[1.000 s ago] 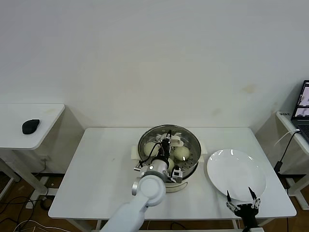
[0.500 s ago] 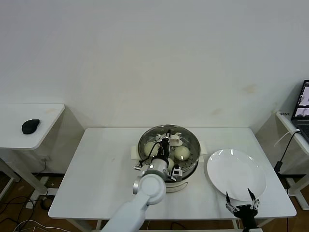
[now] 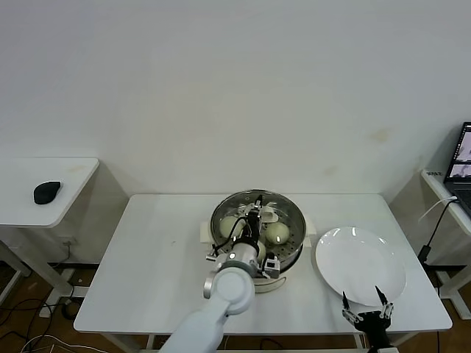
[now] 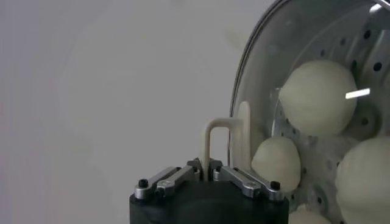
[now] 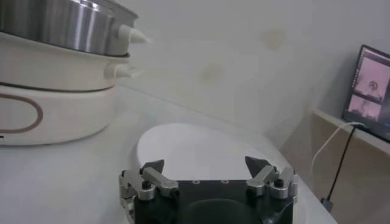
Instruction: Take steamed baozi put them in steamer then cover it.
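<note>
The steamer (image 3: 257,239), a shiny steel pot on a white base, stands mid-table. The clear glass cover (image 3: 278,212) lies on top of it. Through the glass I see pale steamed baozi (image 3: 277,233) on the perforated tray; the left wrist view shows three (image 4: 320,97). My left gripper (image 3: 253,220) is over the cover, its fingers starting to open around one leg of the cream handle (image 4: 214,139). My right gripper (image 3: 366,303) waits open and empty at the table's front edge, just before the white plate (image 3: 360,265).
The steamer's white side handle (image 5: 131,35) points toward the plate (image 5: 195,149). A side table (image 3: 44,213) with a black mouse (image 3: 46,192) stands at the left. A laptop (image 3: 462,165) and a cable are on a shelf at the far right.
Hardly anything differs. The left arm has shifted slightly at the cover's handle, and the cover stays on the steamer. The right gripper has drifted a touch left.
</note>
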Controlling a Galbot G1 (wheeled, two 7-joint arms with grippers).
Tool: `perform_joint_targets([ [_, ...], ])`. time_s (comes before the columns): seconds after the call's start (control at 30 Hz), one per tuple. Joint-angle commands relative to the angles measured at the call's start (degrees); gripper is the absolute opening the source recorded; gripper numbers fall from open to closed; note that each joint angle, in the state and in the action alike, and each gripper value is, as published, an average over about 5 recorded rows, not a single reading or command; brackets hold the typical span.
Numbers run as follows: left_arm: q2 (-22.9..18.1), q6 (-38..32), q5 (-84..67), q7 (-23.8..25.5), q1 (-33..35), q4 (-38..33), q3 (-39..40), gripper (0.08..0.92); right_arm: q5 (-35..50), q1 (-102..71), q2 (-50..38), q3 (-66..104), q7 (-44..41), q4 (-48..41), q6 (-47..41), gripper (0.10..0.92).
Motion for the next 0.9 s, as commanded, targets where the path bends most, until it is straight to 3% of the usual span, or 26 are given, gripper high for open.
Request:
perform_joint_targets([
  [0.03, 0.60, -0.21, 0.01, -0.90, 1.79, -3.54, -0.13, 0.329, -0.04, -0.16, -0.04, -0.13, -0.03, 0.23, 0.10, 0.823],
  [0.37, 5.43, -1.09, -2.69, -1.64, 11.16, -16.35, 0.25, 0.615, -0.67, -0.86, 0.21, -0.24, 0.00, 0.73, 0.26, 0.823],
  [0.57, 9.18, -1.58, -9.85, -4.05, 20.34, -28.77, -2.52, 0.779, -0.67, -1.61, 0.09, -0.34, 0.01, 1.64, 0.35, 0.823],
  [0.63, 10.96, -2.14, -16.89, -7.50, 25.35, -32.63, -5.59, 0.811, -0.44, -1.82, -0.03, -0.39, 0.00, 1.83, 0.50, 0.823],
  [0.7, 12.70, -5.64, -29.98, -14.29, 31.40, -34.90, -10.67, 0.820, 0.36, -1.99, -0.24, -0.60, 0.01, 1.90, 1.04, 0.823],
  [0.8, 14.37, -16.50, -54.13, -26.41, 38.84, -33.99, -20.57, 0.822, 3.45, -2.49, -1.38, -1.69, 0.03, 1.83, 2.51, 0.823],
  [0.9, 14.00, -27.64, -74.97, -31.87, 44.17, -30.05, -31.32, 0.823, 7.19, -3.60, -3.74, -3.75, 0.11, 2.01, 3.83, 0.823],
])
